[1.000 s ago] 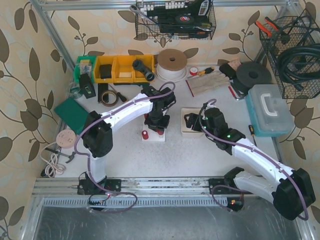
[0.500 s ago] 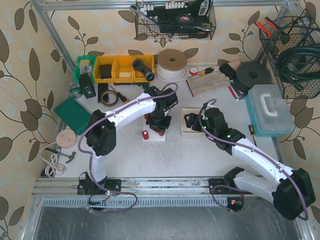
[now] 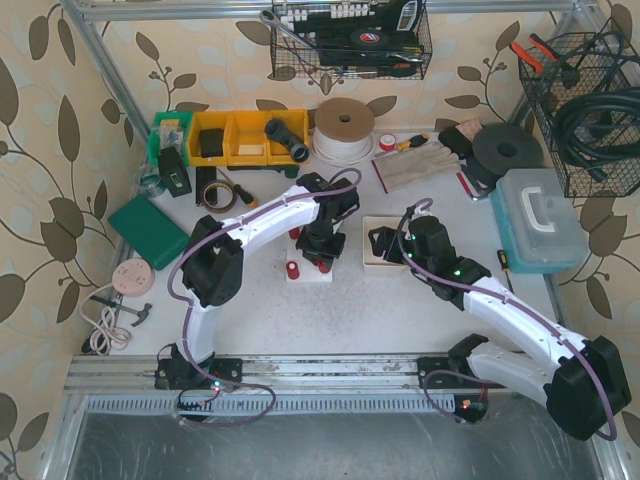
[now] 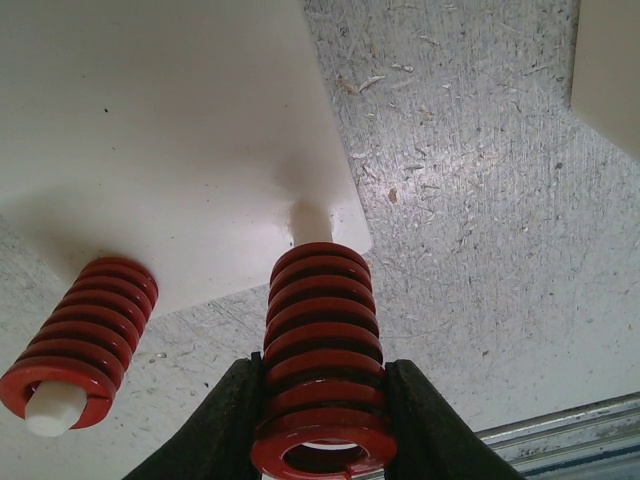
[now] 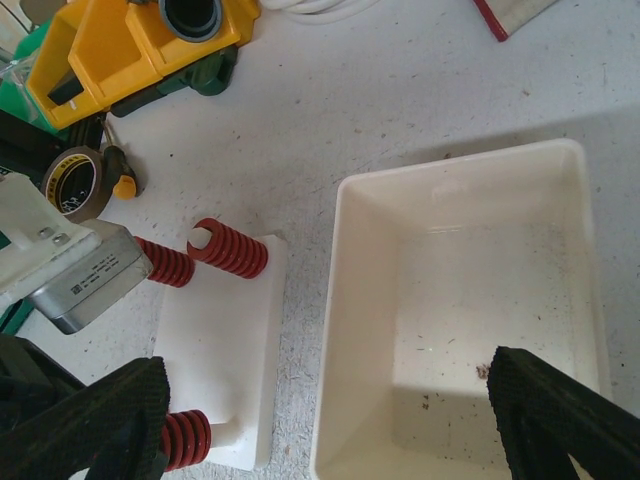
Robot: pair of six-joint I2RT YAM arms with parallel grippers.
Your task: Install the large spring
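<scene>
At the corner of the white plate, the left claw pinches the large spring, whose far end meets a white peg. Another spring sits on a peg just beside it. The right claw hangs spread above a tray.

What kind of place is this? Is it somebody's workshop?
Probably a workshop bench, set up for robot arms: yellow parts bins, a teal toolbox and a wire basket of tools on the wall.
</scene>
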